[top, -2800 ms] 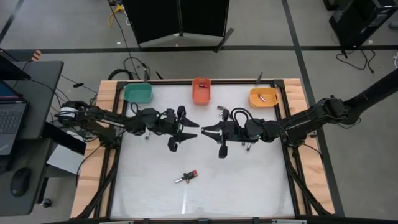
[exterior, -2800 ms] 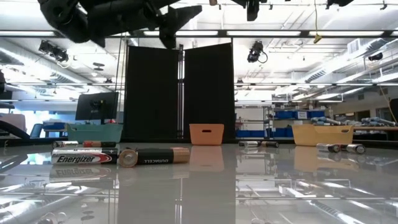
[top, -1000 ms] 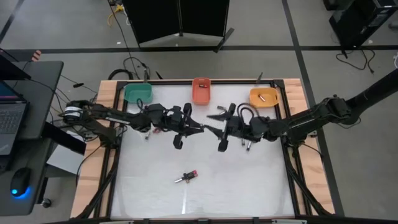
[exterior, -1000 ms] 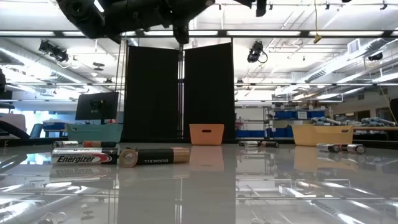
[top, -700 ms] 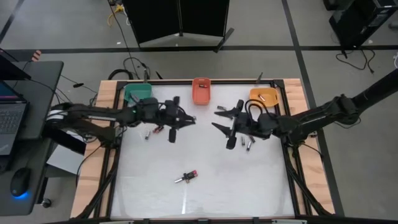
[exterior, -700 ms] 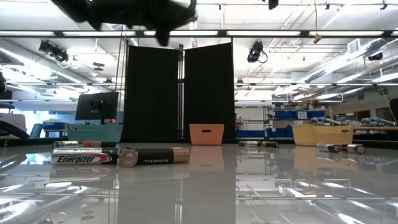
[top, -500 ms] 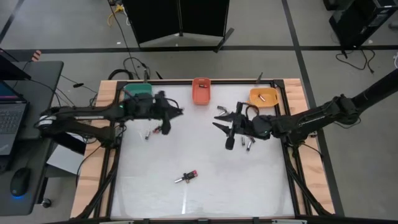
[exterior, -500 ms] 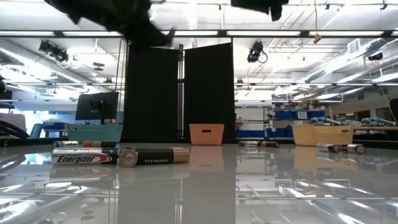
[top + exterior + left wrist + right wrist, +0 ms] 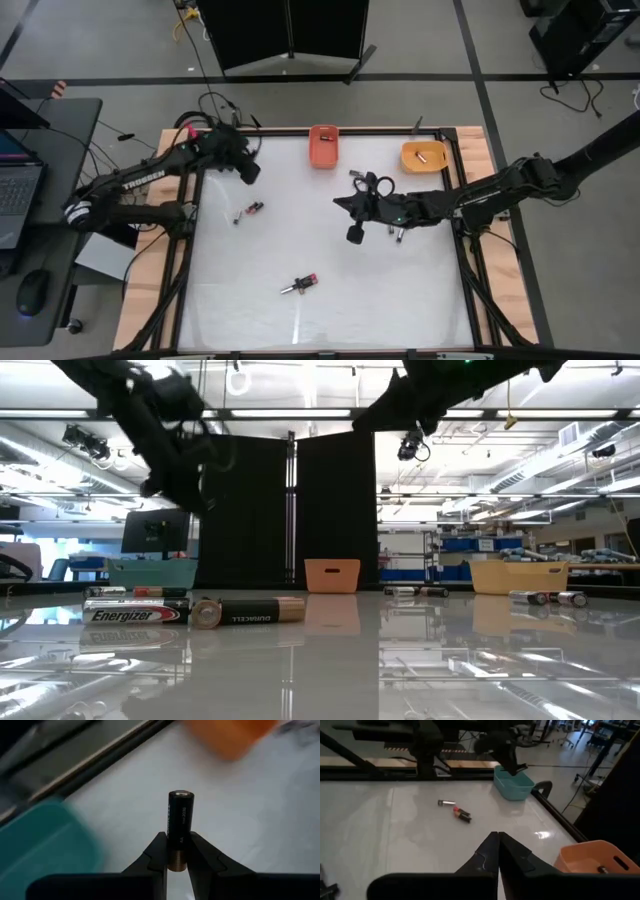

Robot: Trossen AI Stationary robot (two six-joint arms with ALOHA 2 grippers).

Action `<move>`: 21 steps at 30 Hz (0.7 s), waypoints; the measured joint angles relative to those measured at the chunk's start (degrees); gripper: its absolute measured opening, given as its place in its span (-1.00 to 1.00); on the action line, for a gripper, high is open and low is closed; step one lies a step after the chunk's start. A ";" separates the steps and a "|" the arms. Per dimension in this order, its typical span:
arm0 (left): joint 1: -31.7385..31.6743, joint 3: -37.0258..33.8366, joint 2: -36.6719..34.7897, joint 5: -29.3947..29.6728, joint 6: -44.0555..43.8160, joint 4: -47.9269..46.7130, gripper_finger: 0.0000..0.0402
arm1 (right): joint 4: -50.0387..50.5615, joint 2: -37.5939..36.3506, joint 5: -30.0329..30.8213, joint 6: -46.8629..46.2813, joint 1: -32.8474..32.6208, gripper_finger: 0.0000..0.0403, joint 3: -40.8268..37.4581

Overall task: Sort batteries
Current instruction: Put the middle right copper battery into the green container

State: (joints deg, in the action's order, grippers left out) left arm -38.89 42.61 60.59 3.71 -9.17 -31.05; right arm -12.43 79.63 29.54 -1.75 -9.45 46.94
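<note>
High view: your left gripper [image 9: 247, 172] sits at table's 11 o'clock, beside teal bin, likely for drop.

Left wrist view: fingers clamp battery [image 9: 179, 829] upright, teal bin [image 9: 42, 845] just beside.

Right wrist view: right gripper [image 9: 498, 839] closed, empty, mid-table; loose batteries [image 9: 455, 809] ahead.

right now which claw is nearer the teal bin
Left. The left claw is just beside the teal bin, gripping a battery. The right claw is shut, empty, out mid-table, well away from it.

Two slim black jointed arms: the left arm [image 9: 150, 180] bears white lettering; each ends in tapered matte-black fingers [image 9: 156, 851].
</note>
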 joint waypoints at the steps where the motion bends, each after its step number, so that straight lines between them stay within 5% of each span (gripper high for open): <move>1: -2.22 -0.02 0.63 -0.10 0.08 -1.40 -0.73 | 0.39 0.00 0.00 0.03 -0.04 -0.96 0.00; 11: -17.49 -0.04 6.00 -0.35 3.07 -4.79 -0.73 | 2.90 -0.04 0.00 -0.88 -0.04 -0.95 -0.32; 21: -20.85 4.83 18.43 -0.04 3.89 -5.08 -0.74 | 0.00 -0.06 -0.04 -1.88 0.19 -0.93 -3.66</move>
State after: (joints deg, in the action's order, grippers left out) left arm -59.74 47.44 79.03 3.66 -5.28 -36.12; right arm -12.44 79.57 29.50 -3.63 -9.27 43.28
